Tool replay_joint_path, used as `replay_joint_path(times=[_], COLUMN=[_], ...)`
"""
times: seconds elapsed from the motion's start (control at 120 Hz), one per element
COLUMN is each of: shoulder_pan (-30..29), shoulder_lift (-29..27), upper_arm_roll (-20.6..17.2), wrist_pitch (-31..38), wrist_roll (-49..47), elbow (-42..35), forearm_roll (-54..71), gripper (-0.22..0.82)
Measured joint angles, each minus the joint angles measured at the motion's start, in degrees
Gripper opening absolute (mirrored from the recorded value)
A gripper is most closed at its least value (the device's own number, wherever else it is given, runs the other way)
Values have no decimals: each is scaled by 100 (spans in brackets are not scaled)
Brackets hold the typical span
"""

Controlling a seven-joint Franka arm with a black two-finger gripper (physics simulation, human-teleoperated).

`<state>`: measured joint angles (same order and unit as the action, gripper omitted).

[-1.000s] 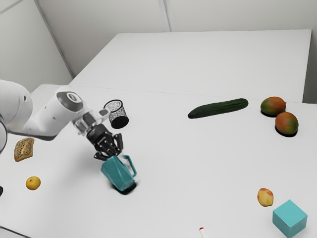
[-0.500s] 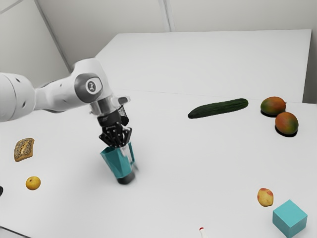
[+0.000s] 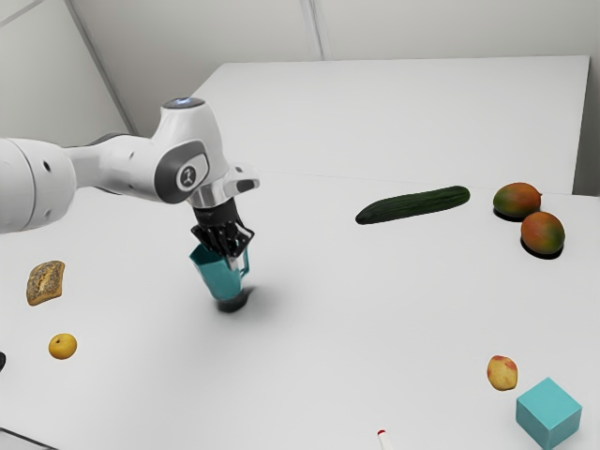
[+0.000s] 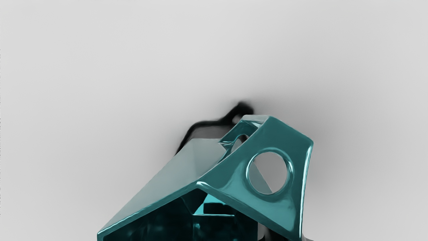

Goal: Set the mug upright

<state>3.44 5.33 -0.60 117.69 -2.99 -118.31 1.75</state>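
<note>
The teal mug (image 3: 218, 274) is tilted, its open mouth leaning toward the exterior view's left and its narrower base down. It is in the part of the desk (image 3: 319, 347) toward the exterior view's left, well in from the far edge; whether the base touches the desk I cannot tell. Its handle (image 4: 230, 201) is on the side toward the exterior view's right; the wrist view shows a round hole through it. The black gripper (image 3: 233, 260) comes down from above at the handle side, and its jaws are clamped on the mug.

Farther out, toward the desk's edge on the exterior view's left, are a seeded bread roll (image 3: 45, 282) and, nearer, a yellow-orange fruit (image 3: 63, 346). A cucumber (image 3: 412, 204) lies near the far edge, with two mangoes (image 3: 542, 233) beyond it toward the exterior view's right. Nearer are a yellow-red fruit (image 3: 502, 372), a teal cube (image 3: 547, 412) just beside it, and a red-tipped pen (image 3: 382, 436), partly cut off.
</note>
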Motion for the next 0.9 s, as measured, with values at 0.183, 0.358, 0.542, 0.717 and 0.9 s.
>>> replay_joint_path(times=[0.183,0.358,0.542,0.717,0.9], shoulder_pan=[39,36,42,60,66], shoulder_lift=[118,253,269,176,-71], upper_arm_roll=[-2,-3,-17,-19,-14], wrist_pitch=[234,356,389,354,321], wrist_roll=[-81,-153,-202,-223,-225], elbow=[-41,-43,-58,-62,-61], forearm_roll=[62,69,63,57,59], gripper=[-18,-18,2,34,49])
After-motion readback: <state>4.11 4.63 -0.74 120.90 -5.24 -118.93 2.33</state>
